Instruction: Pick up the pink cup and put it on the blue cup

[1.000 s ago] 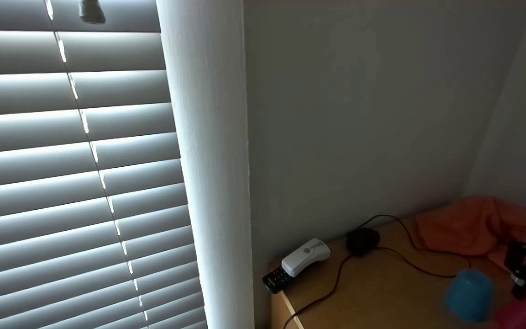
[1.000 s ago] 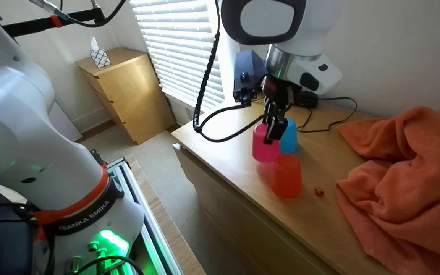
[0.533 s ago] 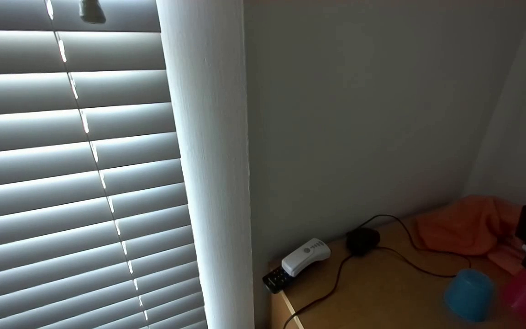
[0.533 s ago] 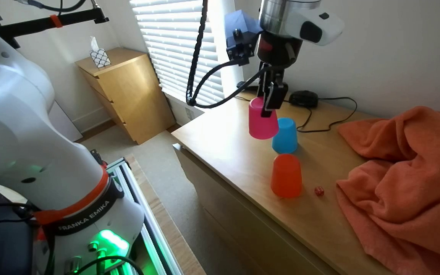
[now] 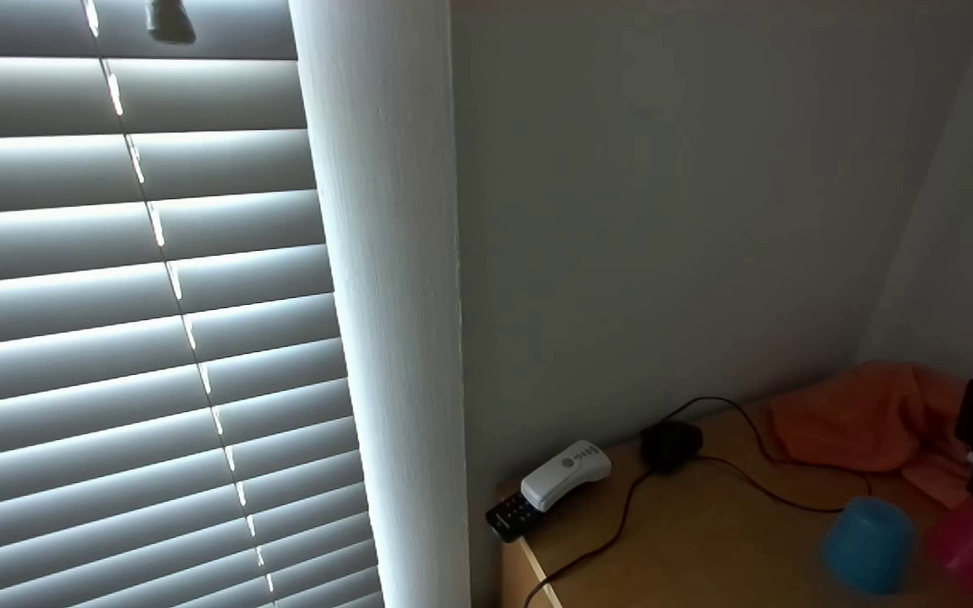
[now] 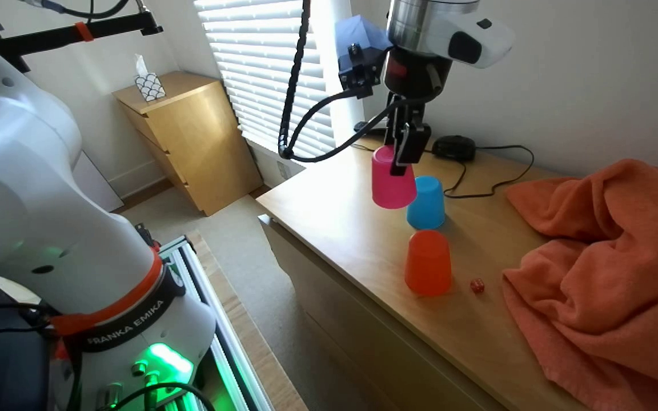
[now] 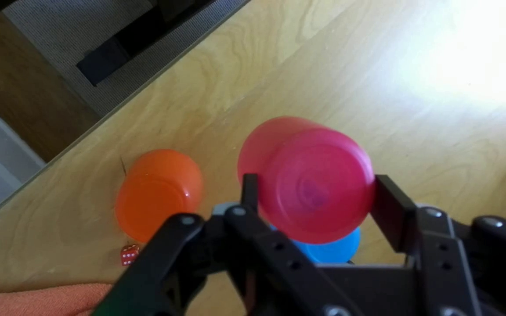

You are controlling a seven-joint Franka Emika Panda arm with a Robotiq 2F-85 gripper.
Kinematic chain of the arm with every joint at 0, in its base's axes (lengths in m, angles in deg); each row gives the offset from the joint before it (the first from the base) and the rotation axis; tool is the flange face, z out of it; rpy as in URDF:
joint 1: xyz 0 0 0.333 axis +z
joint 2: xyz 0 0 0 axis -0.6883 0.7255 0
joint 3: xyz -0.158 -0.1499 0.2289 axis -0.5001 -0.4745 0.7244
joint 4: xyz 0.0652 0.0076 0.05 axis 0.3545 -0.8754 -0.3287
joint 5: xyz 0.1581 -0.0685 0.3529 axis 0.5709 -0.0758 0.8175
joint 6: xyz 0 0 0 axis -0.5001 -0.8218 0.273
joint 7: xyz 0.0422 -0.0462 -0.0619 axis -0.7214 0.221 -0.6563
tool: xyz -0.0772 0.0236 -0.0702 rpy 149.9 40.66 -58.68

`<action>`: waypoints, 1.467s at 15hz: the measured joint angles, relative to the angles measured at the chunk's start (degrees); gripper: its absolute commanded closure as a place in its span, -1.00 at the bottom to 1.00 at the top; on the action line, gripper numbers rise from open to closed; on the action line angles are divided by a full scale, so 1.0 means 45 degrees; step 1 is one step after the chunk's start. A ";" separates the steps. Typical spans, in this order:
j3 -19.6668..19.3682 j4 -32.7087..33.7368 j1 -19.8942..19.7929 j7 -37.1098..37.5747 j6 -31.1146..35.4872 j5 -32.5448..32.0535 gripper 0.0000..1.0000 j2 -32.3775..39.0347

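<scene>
Vividly coloured, the pink cup (image 7: 314, 162) hangs upside down above the table (image 6: 334, 200), its round base uppermost with a ringed edge, its slightly translucent wall widening toward the mouth. The gripper (image 7: 314, 193) pinches it near the base. The blue cup (image 7: 334, 249) stands lower and apart, partly hidden behind it in the wrist view.

The black band (image 6: 129, 328) on the robot's base (image 6: 183, 326) reads "FRANKA EMIKA" in white.
</scene>
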 measured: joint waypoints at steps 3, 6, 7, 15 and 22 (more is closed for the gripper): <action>0.0059 0.0125 0.0001 -0.0136 -0.0002 -0.0047 0.20 -0.0011; 0.0150 0.0411 0.0007 -0.0386 -0.0326 -0.0351 0.20 -0.0113; 0.0171 0.0564 0.0010 -0.0552 -0.0593 -0.0480 0.20 -0.0182; 0.0369 0.2369 0.0106 -0.2063 -0.2287 -0.1592 0.20 -0.0113; 0.0570 0.3163 0.0323 -0.3408 -0.2303 -0.1627 0.20 0.1784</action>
